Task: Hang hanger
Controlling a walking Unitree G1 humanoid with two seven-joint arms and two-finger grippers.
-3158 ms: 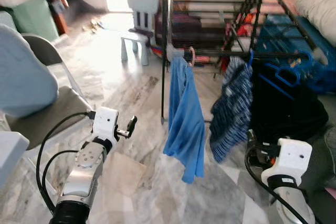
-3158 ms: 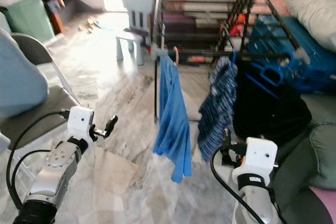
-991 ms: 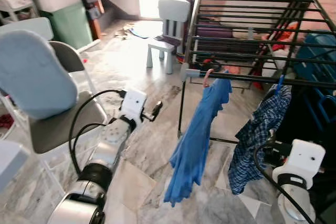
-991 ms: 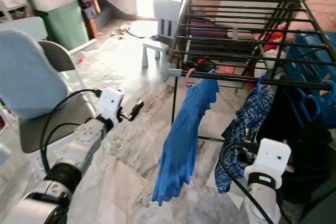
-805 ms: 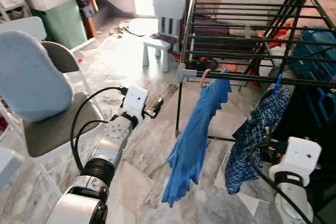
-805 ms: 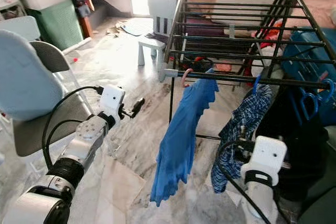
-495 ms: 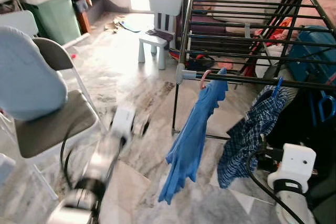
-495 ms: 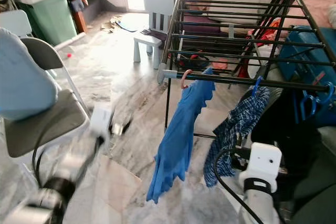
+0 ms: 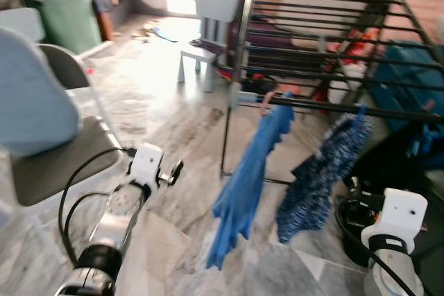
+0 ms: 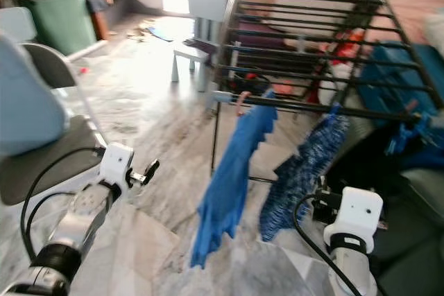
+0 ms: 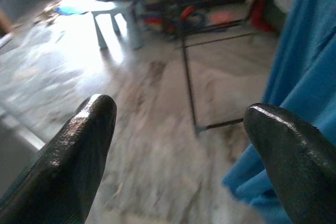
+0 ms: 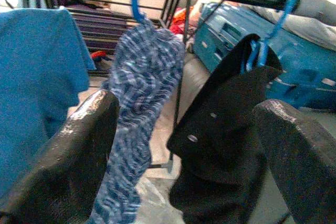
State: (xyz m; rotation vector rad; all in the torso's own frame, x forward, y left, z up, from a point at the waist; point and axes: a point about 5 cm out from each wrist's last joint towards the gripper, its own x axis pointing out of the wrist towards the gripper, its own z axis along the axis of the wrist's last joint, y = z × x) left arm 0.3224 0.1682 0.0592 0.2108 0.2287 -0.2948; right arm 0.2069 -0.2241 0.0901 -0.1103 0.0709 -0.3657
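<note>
The pink plastic hanger point(image 9: 266, 102) carrying the long blue shirt point(image 9: 246, 181) is hanging from the front bar of the black metal drying rack point(image 9: 312, 39), beside a blue-checked garment point(image 9: 316, 175) and a black garment point(image 12: 223, 124) on blue hooks. The left gripper point(image 11: 178, 145) is hovering over the marble floor with its fingers spread and empty; the right gripper point(image 12: 184, 150) is likewise gaping wide, pointing at the checked cloth (both holding nothing). The likely trouble: an arm swinging near the rack is liable to snag the dangling shirt and drag its hook off the bar.
</note>
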